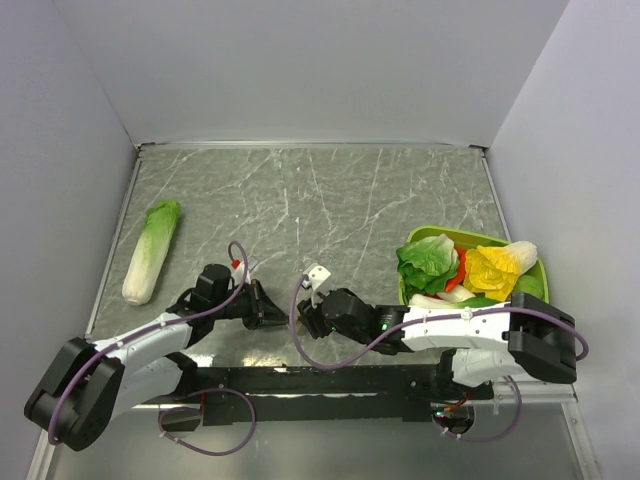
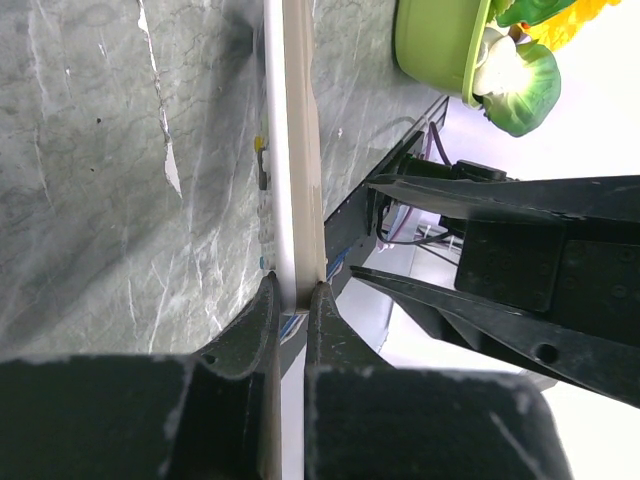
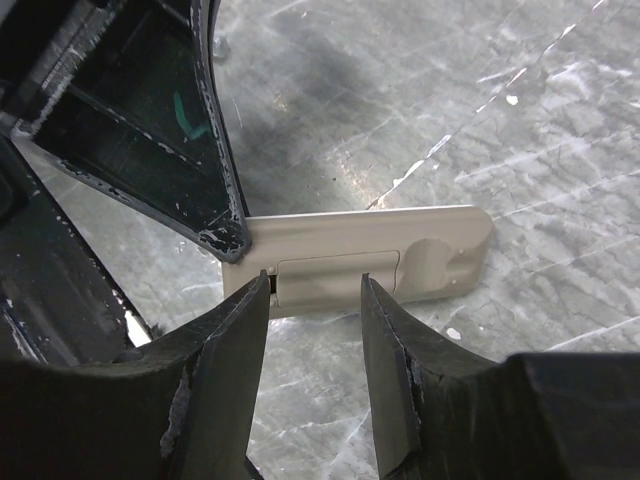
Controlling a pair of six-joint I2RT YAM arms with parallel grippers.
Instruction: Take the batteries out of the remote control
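Grey-tan plastic back of the slim rectangular remote control (image 3: pixel 430 250) faces the right gripper (image 3: pixel 315 292). That gripper's fingers stand spread, one either side of the closed battery cover (image 3: pixel 335 272), with no contact seen. The left gripper (image 2: pixel 296 292) is pinched on one end of the remote, over the grey marbled table (image 2: pixel 100 200). The remote's long axis runs crosswise to the right finger gap. The batteries are not visible and are judged still inside.
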